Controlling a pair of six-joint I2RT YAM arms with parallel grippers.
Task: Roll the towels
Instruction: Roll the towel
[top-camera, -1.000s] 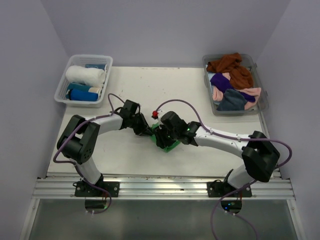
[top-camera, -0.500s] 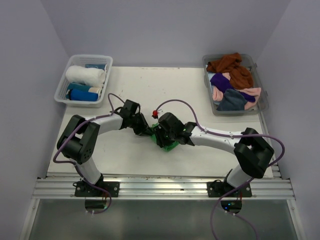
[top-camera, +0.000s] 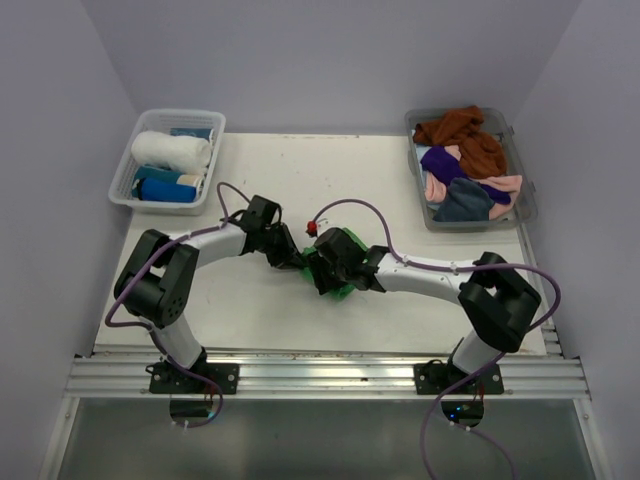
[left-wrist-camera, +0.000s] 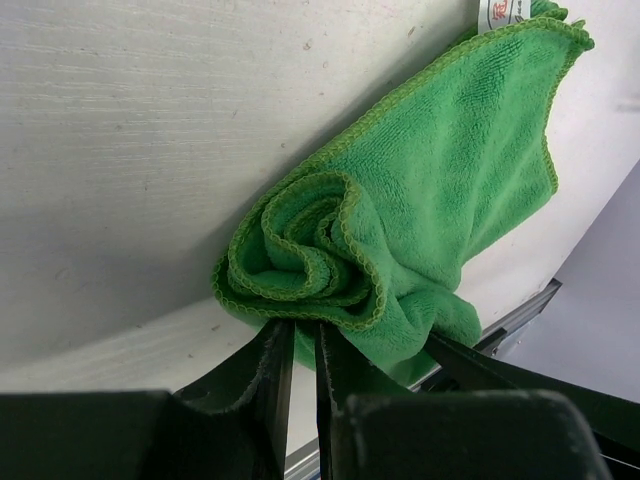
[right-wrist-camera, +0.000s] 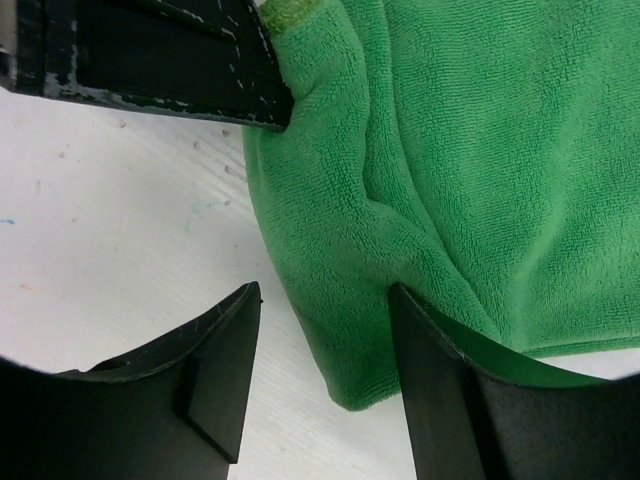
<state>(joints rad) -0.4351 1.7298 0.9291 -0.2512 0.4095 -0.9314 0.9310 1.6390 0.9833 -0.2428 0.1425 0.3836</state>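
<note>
The scuffed white bench (top-camera: 400, 190) sits between pale grey walls (top-camera: 330, 60). At its middle lies the half-rolled green towel (left-wrist-camera: 400, 230). The left claw (left-wrist-camera: 305, 335) is narrow, pinching the rolled end. The right claw (right-wrist-camera: 325, 300) gapes wide around a fold.

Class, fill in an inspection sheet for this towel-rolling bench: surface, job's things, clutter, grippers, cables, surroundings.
Surface: white table, faintly scuffed.
Job's things: green towel part-rolled mid-table; white roll and blue roll in the basket; loose towels in the tub.
Clutter: nothing seen.
Grippers: left gripper jaws pinch the towel's rolled end; right gripper jaws open astride its edge.
Cables: purple cables loop off both arms.
Surroundings: plain walls, metal rail.
</note>
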